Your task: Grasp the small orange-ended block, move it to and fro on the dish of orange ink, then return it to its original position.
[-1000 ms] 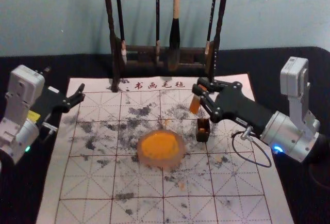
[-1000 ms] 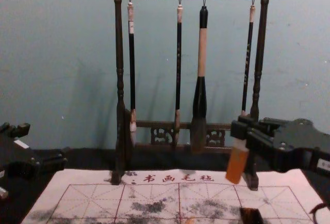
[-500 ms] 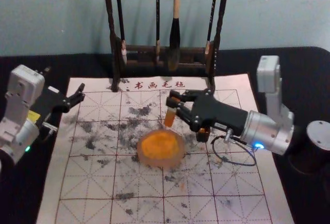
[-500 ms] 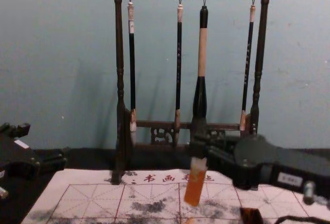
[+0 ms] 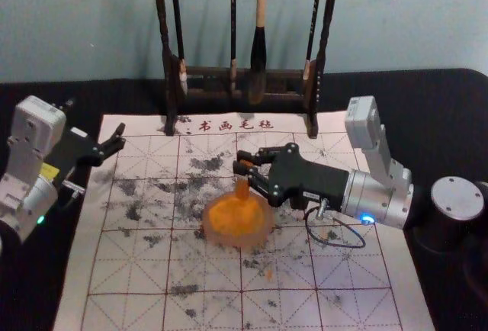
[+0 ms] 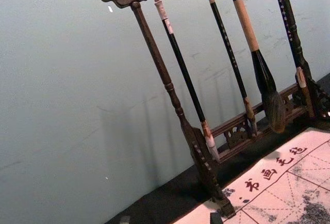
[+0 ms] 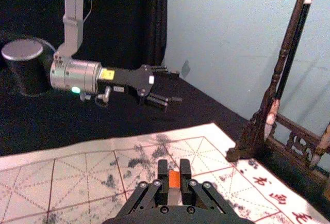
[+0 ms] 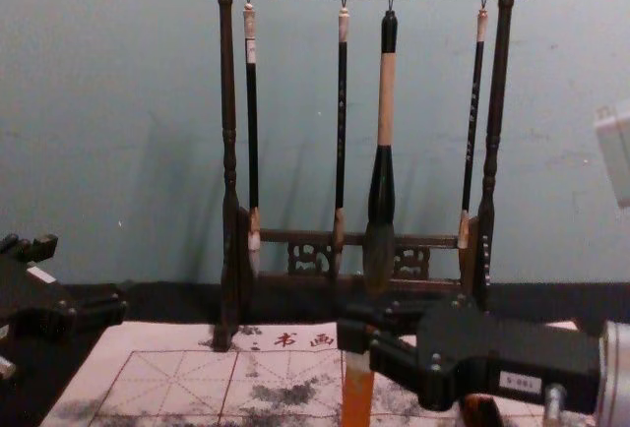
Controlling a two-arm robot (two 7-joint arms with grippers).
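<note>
The block (image 5: 242, 187), orange below and pale above, stands roughly upright, held between the fingers of the right gripper (image 5: 242, 162) at the far side of the ink dish (image 5: 259, 238). Those fingers hide its top; the chest view cuts off its lower end. Whether it touches the ink is unclear. The left gripper (image 5: 120, 139) is parked by the mat's (image 5: 75, 300) left edge, fingers wide apart.

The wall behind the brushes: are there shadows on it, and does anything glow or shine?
In the left wrist view, soft shadows streak the wall beside the brush rack; the chest view shows faint ones too. In the head view, a blue light glows on the right arm and a green light on the left arm.
</note>
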